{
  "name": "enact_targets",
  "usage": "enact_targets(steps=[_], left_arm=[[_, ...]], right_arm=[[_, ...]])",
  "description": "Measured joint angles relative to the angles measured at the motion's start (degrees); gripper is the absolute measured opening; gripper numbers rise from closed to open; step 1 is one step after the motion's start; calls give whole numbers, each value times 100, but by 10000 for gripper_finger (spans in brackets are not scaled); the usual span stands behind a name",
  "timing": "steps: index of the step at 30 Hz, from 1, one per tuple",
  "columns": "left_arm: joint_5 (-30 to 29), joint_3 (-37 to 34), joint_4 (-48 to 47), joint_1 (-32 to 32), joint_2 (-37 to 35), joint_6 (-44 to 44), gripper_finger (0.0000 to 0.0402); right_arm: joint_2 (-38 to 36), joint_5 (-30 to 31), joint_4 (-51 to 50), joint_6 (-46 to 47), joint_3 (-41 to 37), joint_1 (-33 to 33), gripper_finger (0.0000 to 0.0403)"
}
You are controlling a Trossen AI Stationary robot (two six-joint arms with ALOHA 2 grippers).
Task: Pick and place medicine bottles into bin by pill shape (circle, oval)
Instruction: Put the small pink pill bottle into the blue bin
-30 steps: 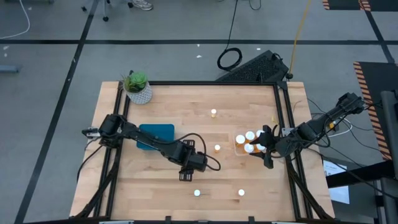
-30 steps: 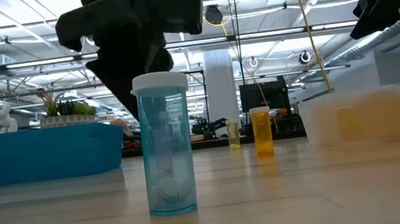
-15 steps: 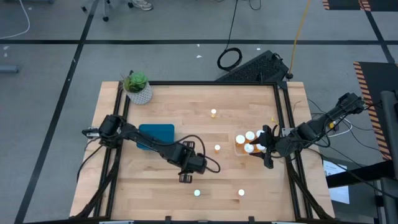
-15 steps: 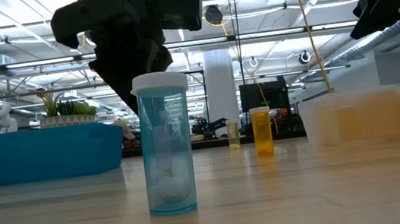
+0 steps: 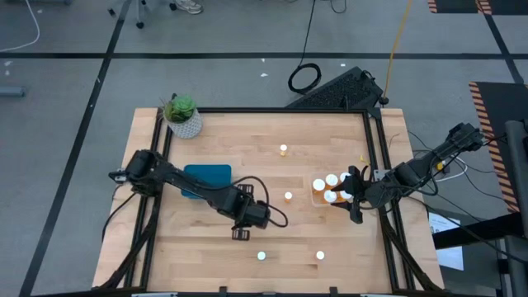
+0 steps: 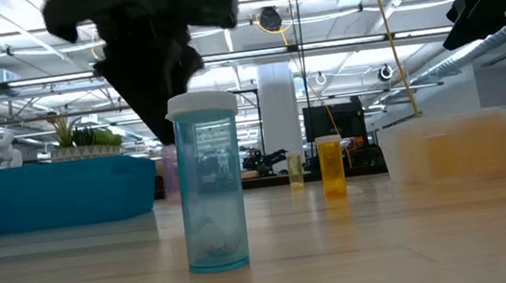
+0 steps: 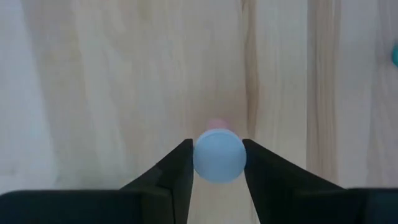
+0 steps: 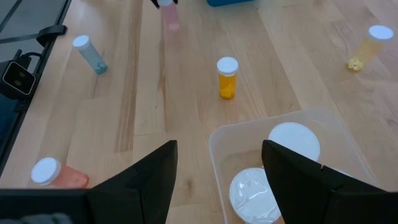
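My left claw (image 7: 217, 163) grips a small pinkish white-capped pill bottle (image 7: 218, 154) between both fingers, low centre of the high frame over the wooden surface (image 5: 313, 239). My right claw (image 8: 217, 171) gapes wide, empty, above the clear plastic bin (image 8: 217, 140) at right.

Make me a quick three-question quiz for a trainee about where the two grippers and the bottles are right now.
1. True or false: the left gripper is shut on a bottle.
2. The right gripper hovers over: A) the blue bin, B) the clear bin, C) the plant.
3. Fill in: in the high view, ____ bottles stand loose on the table, outside the bins and grippers.

Key: 1 true; 2 B; 3 four.
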Motion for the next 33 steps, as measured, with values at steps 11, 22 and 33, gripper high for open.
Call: enact_targets(steps=[11, 22, 33], left_arm=[[-539, 2, -1389, 83, -1556, -467, 136], [-831, 2, -2288, 311, -2694, -603, 136], [-1141, -374, -2646, 823, -3206, -727, 136]], right_arm=[[0, -2, 9, 8, -2, 0, 226], [1, -4, 19, 17, -2, 0, 226], [0, -5, 34, 42, -2, 0, 226]])
